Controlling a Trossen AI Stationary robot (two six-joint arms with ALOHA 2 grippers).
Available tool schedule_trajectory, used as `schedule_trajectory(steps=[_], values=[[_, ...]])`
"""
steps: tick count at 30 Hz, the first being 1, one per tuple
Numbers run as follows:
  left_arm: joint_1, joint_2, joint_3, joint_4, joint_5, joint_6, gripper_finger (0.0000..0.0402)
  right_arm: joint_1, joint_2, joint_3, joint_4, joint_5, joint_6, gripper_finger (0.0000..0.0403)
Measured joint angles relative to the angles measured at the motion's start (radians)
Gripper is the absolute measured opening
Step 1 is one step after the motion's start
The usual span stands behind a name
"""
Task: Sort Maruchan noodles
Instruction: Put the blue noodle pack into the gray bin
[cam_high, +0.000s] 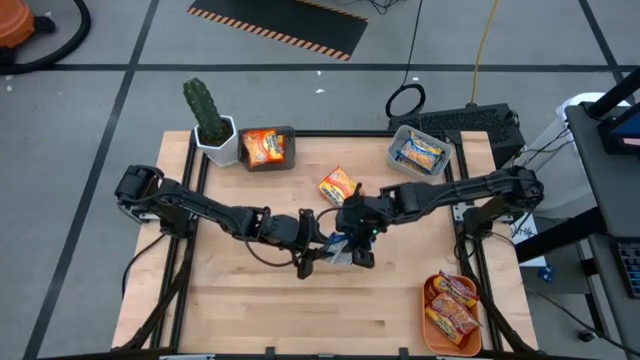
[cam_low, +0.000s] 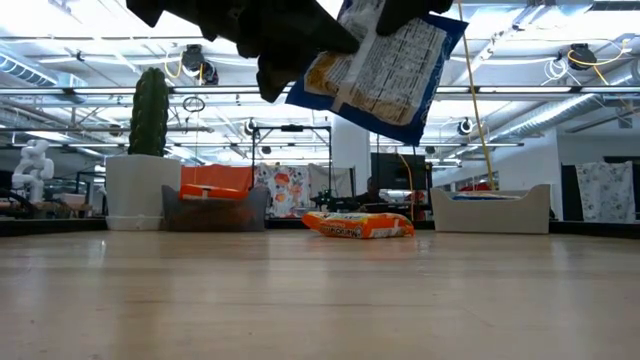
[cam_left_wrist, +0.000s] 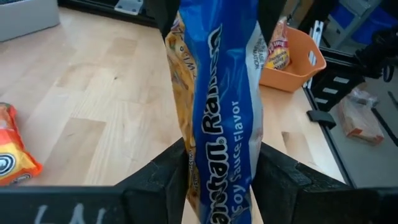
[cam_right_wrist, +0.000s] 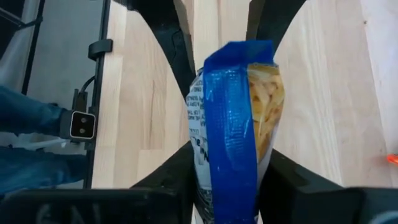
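both pincers met over mid-table, the left gripper (cam_left_wrist: 217, 180) and right gripper (cam_right_wrist: 227, 180) each clamped on one blue soy sauce ramen packet (cam_low: 385, 65) held aloft between them. an orange packet (cam_high: 338, 186) lay just beyond them.

potted cactus (cam_high: 208, 118), grey bin (cam_high: 268, 148), clear bin (cam_high: 420, 152), orange tray (cam_high: 452, 312)
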Motion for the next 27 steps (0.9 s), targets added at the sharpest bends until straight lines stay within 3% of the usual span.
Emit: schedule_trajectory(steps=[4, 14, 20, 27], values=[[0.014, 0.000, 0.000, 0.001, -0.002, -0.076, 0.0177, -0.014, 0.000, 0.000, 0.007, 0.000, 0.018, 0.0125], [0.058, -0.104, 0.000, -0.070, -0.012, -0.128, 0.0298, -0.048, -0.035, 0.000, -0.012, -0.003, 0.056, 0.0110], [0.108, -0.216, -0.002, -0.273, -0.086, -0.053, 0.0310, -0.077, -0.055, 0.000, -0.023, -0.004, 0.082, 0.0118], [0.204, -0.263, 0.001, -0.442, -0.091, 0.009, 0.0310, -0.173, -0.131, 0.000, -0.108, 0.036, 0.082, 0.0108]])
